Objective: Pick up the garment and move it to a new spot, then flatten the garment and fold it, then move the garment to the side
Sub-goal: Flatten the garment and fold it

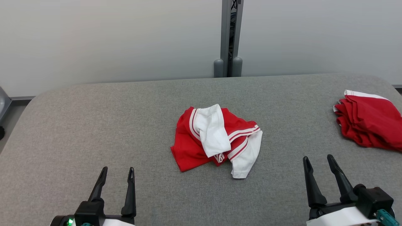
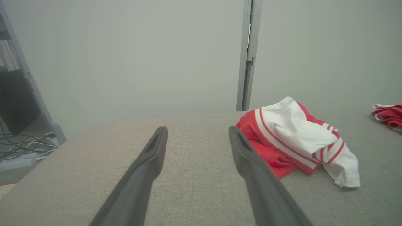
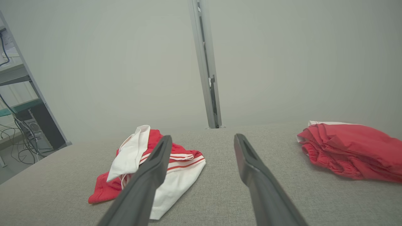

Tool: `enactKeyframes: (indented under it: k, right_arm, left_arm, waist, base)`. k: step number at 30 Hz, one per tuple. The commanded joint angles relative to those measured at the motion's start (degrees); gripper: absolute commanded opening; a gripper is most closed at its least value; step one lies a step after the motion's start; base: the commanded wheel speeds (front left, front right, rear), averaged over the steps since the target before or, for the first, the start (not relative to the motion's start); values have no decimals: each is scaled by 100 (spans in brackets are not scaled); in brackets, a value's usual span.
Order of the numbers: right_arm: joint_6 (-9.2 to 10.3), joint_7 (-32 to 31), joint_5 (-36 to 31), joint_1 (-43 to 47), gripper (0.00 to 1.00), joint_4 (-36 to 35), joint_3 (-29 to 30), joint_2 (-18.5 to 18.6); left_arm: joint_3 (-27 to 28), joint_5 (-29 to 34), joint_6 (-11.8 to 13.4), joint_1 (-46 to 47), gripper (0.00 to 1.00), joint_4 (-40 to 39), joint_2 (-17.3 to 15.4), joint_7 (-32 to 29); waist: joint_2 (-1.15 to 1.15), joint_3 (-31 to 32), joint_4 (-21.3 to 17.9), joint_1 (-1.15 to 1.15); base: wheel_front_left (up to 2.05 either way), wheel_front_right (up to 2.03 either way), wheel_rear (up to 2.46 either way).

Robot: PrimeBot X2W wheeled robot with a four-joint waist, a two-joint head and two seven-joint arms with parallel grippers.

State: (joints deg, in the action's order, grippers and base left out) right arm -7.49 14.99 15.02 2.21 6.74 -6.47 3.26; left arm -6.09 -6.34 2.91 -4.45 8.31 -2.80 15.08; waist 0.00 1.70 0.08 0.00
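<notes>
**Entry: start of pick, nothing held**

- State: left fingers (image 1: 130,191) and right fingers (image 1: 310,183) are both spread wide and empty. They hover above the near edge of the bench (image 1: 94,125), well apart from the cloth.
- The garment (image 1: 216,141) lies crumpled at mid-bench, ahead of both arms and between them. It is red, with a white panel flopped over the top and a second white, striped part trailing toward the near right. No step of the task looks done yet.
- A second red pile (image 1: 367,122) sits at the far right of the bench, near its edge and clear of the garment.

**Risks, as I judge them**

1. Thin pinch. If you close on the loose top white flap alone, it will likely peel up and the rest will drag or slip free on the lift. Go for a bunched ridge where several layers stack.
2. Over-deep approach. The bench covering is a soft grey fabric, so fingers driven down hard could catch the covering along with the cloth.
3. Hidden layers. I cannot tell from the heap which edge is the hem and which the waistband. A blind grasp may leave the garment twisted, which would make flattening harder.
4. Right-side clutter. A wide swing of the right arm, or a new spot chosen too far right, could brush the red pile or lay the garment on it.
5. Uneven two-arm lift. If one side closes before the other, the cloth may get tugged sideways and bunch tighter.
</notes>
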Motion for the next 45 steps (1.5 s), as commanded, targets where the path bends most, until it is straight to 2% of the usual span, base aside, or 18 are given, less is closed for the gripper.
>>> enactKeyframes:
  k: [1,6,13,21,28,36,37,45]
  right_arm:
    - [-2,30,16,-54,100,-12,16,11]
    - [-2,30,19,-62,100,-18,19,5]
    - [-2,30,4,-160,100,-41,-45,-2]
    - [-2,30,-24,-366,100,-96,-90,22]
    - [-2,30,-33,-724,100,-149,-151,22]
    - [-2,30,-26,-947,100,-147,-205,10]
    - [-2,30,-26,-1016,100,-161,-231,7]
    - [-2,30,-51,-1212,100,-148,-305,1]
  left_arm:
    - [37,42,-6,80,100,9,-22,8]
    - [71,-6,-9,89,100,25,-22,8]
    - [-160,90,-174,435,100,68,-20,8]
    - [-623,256,-453,1473,100,361,-22,8]
    - [-928,316,-638,2544,100,1162,-21,8]
    - [-1434,11,-757,3571,100,2036,-23,-65]
    - [-1540,-213,-771,3758,100,2232,-24,-139]
    - [-1804,-929,-668,4412,100,2837,-23,-527]
  waist:
    - [0,-1,-3,0]
    - [0,-14,-33,0]
    - [0,-167,-120,0]
    - [0,-617,-307,0]
    - [0,-1219,-526,0]
    - [0,-1613,-686,0]
    - [0,-1708,-728,0]
    - [0,-2001,-839,0]
  base:
    - [0,0,0]
    - [0,0,0]
    - [0,0,0]
    - [0,0,0]
    - [0,0,0]
    - [0,0,0]
    - [0,0,0]
    - [0,0,0]
